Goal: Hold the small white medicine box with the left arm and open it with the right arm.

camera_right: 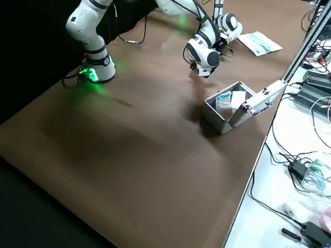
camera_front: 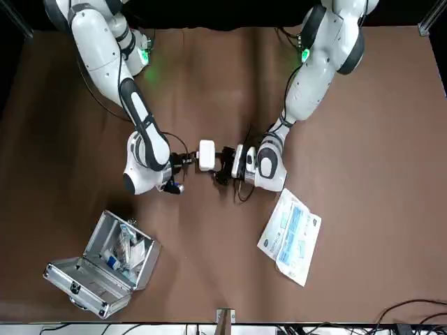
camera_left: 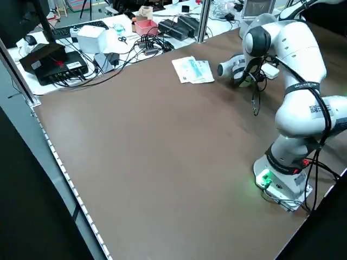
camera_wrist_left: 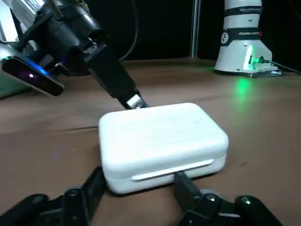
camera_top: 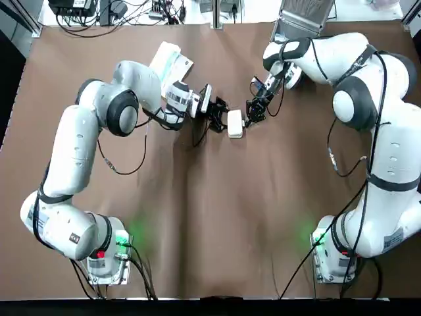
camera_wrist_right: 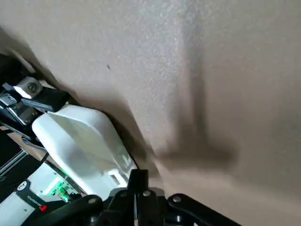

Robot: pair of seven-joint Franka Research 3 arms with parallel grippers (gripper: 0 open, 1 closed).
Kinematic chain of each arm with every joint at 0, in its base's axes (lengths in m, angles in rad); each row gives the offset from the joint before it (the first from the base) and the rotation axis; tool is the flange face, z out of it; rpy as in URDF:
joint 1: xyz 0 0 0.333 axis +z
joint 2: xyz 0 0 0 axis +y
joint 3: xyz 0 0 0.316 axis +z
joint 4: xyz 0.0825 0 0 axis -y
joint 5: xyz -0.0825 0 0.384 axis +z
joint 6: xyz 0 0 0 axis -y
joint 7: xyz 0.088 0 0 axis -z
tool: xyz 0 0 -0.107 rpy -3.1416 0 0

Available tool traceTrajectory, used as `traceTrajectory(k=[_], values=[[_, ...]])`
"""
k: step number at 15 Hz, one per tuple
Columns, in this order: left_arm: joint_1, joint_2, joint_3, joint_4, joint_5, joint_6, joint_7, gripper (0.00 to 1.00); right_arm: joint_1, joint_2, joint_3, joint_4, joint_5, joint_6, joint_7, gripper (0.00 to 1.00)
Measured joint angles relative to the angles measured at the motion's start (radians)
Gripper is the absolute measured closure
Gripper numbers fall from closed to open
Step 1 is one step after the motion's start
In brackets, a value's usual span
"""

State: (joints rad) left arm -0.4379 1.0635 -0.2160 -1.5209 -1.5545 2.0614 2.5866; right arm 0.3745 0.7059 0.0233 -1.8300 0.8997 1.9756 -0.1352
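Medicine box (camera_wrist_left: 162,141) white, round-cornered, lid closed, flat

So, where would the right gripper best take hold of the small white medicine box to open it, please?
Probably at the lid's edge above the seam, on the free side facing the right gripper. The small white medicine box is held up off the desk in the left gripper's fingers.

Smooth white plastic on the medicine box (camera_wrist_left: 162,141), with a soft satin sheen. Matt black plastic on the fingers (camera_wrist_left: 184,187). Brown desk (camera_top: 210,217) matt and slightly grainy, like cloth. Glossy white shells on the arms (camera_top: 75,158). Ribbed silvery metal on the case (camera_front: 77,279). Shiny printed packet (camera_front: 292,236), paper or film.
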Motion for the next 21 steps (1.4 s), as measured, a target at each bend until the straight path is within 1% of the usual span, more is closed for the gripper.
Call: traceTrajectory(k=[1, 2, 3, 10, 21], values=[[0.001, 0.0, 0.0, 0.002, -0.004, 0.004, 0.001, 0.33, 0.002, 0.0, 0.0, 0.0, 0.001, 0.0, 0.0, 0.99], [0.001, 0.0, 0.0, 0.005, -0.013, 0.016, 0.005, 0.45, 0.006, 0.0, 0.0, 0.0, 0.003, 0.0, 0.002, 0.99], [0.001, 0.0, 0.0, 0.005, -0.014, 0.016, 0.005, 0.46, 0.008, 0.0, 0.0, 0.0, 0.005, 0.0, 0.002, 0.99], [0.001, 0.0, 0.0, 0.005, -0.014, 0.016, 0.005, 0.46, 0.019, 0.004, 0.0, 0.0, 0.018, 0.0, 0.011, 0.99], [0.001, 0.0, 0.0, 0.005, -0.015, 0.017, 0.006, 0.44, 0.019, 0.004, -0.001, 0.028, 0.035, -0.068, 0.026, 0.99]])
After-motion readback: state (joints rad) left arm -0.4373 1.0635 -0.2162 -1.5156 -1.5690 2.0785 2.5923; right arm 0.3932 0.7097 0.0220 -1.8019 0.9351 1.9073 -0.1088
